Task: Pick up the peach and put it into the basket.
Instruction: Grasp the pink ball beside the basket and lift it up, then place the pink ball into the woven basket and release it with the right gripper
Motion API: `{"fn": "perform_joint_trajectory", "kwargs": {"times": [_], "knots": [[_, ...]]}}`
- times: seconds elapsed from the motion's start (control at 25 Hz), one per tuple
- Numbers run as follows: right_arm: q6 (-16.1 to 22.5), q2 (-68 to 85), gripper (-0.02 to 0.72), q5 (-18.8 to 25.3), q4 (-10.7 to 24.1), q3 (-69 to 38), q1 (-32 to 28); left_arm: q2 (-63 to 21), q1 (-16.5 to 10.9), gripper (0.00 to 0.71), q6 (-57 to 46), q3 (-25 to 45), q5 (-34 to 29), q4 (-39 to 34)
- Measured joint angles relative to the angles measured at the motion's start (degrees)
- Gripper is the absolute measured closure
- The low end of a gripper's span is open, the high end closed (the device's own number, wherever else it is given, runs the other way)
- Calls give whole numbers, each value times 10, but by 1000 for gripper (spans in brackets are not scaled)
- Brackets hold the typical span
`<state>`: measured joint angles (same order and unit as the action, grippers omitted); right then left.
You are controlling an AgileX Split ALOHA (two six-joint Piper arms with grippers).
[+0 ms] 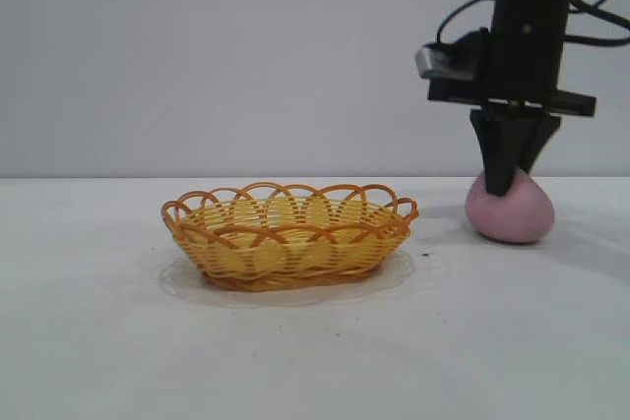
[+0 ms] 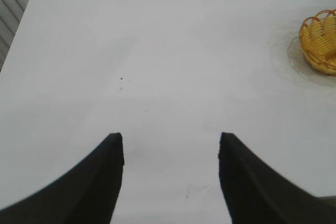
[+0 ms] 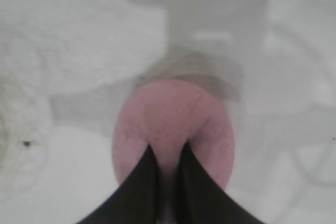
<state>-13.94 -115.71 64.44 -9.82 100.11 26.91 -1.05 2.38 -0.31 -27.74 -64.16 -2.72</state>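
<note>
The right gripper points down with its fingers pinched nearly together on the tip of the peach, which sits on the table well right of the basket. The peach looks soft, light and matte, so that narrow pinch probably dents it; a grip across its middle would likely hold better. The basket is empty. The left gripper hangs open over bare table.

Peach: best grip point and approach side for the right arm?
Grip the peach across its narrower pointed top, coming from straight above. It sits on the table with the tip up and wide below, so a top pinch probably fits the jaws better. The right gripper is already there, shut on the tip. The basket stands apart.
</note>
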Motion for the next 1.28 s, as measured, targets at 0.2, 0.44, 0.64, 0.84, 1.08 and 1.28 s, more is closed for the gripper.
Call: {"fn": "perform_joint_trajectory", "kwargs": {"times": [0.2,0.44,0.64,0.84,1.08,1.28], "knots": [[0,-3,703,-9,-6,0,77,0,-16,315,0,0,0,0],[-2,-56,703,-7,-10,-1,106,0,-16,315,0,0,0,0],[-2,-90,703,-3,-10,-1,107,0,-16,315,0,0,0,0],[-2,-93,534,-11,-10,-1,107,0,-16,315,0,0,0,0],[-1,-91,437,-15,-8,-1,107,0,-16,315,0,0,0,0],[21,-53,411,-24,6,-1,88,0,-16,315,0,0,0,0]]}}
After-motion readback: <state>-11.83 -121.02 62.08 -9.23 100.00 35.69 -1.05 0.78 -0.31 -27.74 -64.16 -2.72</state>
